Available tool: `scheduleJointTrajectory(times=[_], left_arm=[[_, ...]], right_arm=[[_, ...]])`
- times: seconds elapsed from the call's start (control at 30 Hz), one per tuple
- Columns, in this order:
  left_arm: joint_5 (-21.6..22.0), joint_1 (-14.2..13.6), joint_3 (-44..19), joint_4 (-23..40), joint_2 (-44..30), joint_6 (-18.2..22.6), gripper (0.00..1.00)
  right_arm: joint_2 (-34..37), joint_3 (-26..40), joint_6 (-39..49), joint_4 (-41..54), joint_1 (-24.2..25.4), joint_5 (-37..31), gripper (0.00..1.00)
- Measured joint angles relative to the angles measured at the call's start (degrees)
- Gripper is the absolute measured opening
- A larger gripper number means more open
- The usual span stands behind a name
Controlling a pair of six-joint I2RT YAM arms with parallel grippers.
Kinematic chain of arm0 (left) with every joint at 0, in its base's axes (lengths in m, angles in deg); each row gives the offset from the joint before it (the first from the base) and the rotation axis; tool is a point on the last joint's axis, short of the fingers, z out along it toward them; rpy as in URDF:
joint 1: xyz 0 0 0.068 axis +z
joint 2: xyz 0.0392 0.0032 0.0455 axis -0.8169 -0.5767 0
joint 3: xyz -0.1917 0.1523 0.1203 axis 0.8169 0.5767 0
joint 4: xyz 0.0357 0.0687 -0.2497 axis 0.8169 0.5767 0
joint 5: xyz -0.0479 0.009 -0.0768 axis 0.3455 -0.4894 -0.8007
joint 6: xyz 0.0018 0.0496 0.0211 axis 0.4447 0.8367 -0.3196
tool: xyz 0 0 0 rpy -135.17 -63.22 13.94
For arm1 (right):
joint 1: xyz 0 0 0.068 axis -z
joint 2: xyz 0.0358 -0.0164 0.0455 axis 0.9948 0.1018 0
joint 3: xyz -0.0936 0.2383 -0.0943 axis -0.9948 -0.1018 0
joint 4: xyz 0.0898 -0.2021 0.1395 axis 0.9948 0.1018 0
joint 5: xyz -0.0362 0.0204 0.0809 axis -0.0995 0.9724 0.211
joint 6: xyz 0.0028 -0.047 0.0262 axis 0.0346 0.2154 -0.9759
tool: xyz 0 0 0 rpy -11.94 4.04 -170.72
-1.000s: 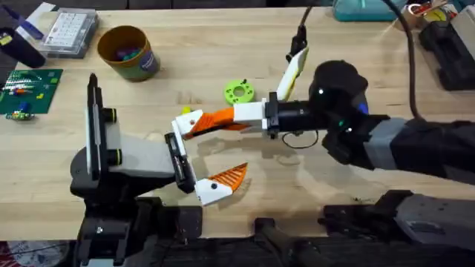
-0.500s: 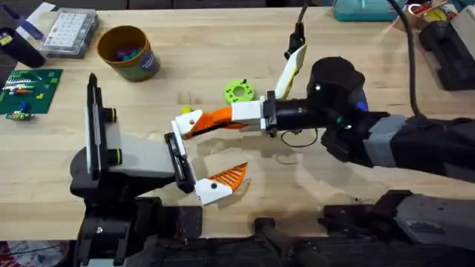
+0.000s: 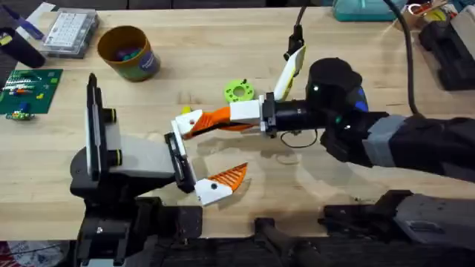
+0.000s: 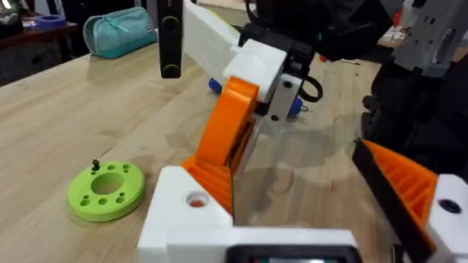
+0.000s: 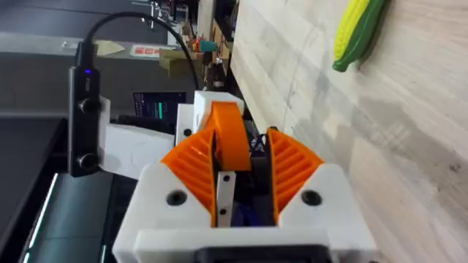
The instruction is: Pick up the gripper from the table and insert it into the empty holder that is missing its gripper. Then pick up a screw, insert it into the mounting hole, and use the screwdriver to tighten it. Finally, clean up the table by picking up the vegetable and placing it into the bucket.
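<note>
The right gripper (image 3: 256, 117) has its jaws opening and holding nothing, long axis pointing toward 9 o'clock, orange tip at the holder (image 3: 187, 119). Left jaws: wide open, holding nothing.

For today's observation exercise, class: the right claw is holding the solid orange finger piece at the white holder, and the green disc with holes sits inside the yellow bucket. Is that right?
Not quite. The green disc lies on the bare table, apart from the yellow bucket, as the overhead view shows. The rest is wrong too: the right claw holds nothing.
</note>
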Motion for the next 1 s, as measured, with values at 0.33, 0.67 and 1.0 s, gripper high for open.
scheduleJointTrajectory(times=[0.33, 0.67, 1.0], left_arm=[[-0.1, 0.0, 0.0, 0.0, 0.0, 0.3, 0.986], [-1.5, -0.4, 0.0, 0.2, 0.0, 0.9, 0.988], [-1.5, -0.4, 0.0, 0.2, 0.0, 0.9, 0.986]], right_arm=[[0.2, 0.0, 0.2, 0.0, 0.0, 0.0, 0.503], [0.3, 0.0, 0.3, -0.4, 0.4, 2.1, 0.834], [0.3, 0.0, 0.3, -0.4, 3.8, 4.8, 0.987]])
